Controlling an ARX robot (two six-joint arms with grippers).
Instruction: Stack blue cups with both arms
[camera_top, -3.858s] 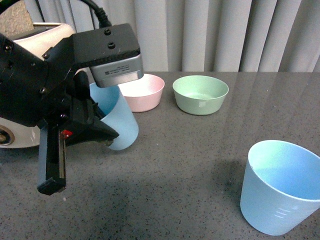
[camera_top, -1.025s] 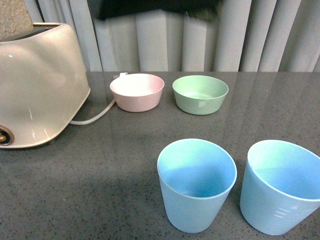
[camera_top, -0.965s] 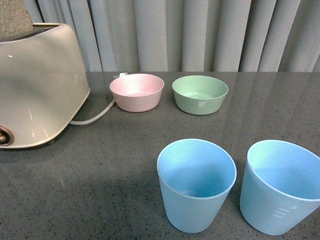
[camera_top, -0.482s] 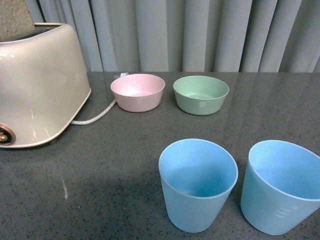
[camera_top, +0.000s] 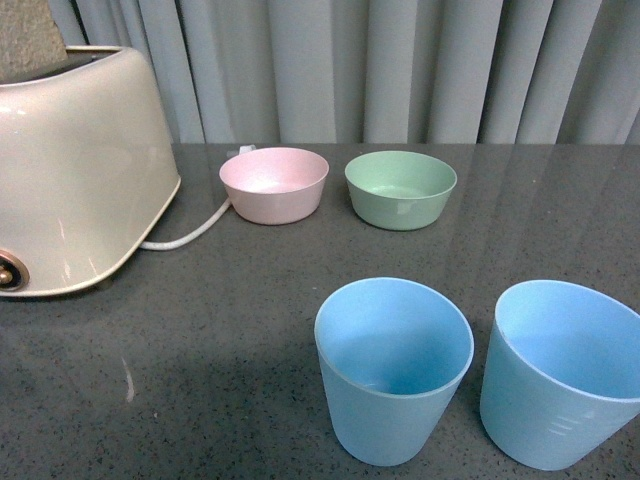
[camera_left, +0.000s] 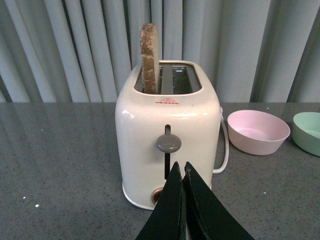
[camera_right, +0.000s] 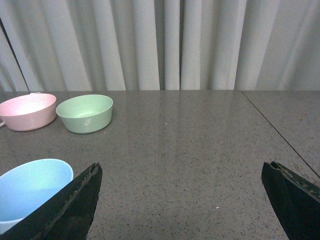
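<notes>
Two light blue cups stand upright side by side at the near edge of the dark table: one (camera_top: 393, 368) in the middle, the other (camera_top: 558, 372) to its right. Neither arm shows in the front view. In the left wrist view my left gripper (camera_left: 181, 170) is shut and empty, its black fingers meeting in front of the toaster. In the right wrist view my right gripper (camera_right: 182, 172) is wide open with nothing between its fingers; one blue cup (camera_right: 31, 190) sits just outside one of its fingers (camera_right: 75, 205).
A cream toaster (camera_top: 75, 170) with a slice of bread (camera_left: 150, 57) stands at the left, its white cord (camera_top: 190, 232) trailing toward the pink bowl (camera_top: 274, 184). A green bowl (camera_top: 400, 188) sits beside it. Grey curtains hang behind the table.
The left arm, which held a blue cup near the toaster, has set it down beside the other cup and left the front view. Over the last second nothing has moved.
</notes>
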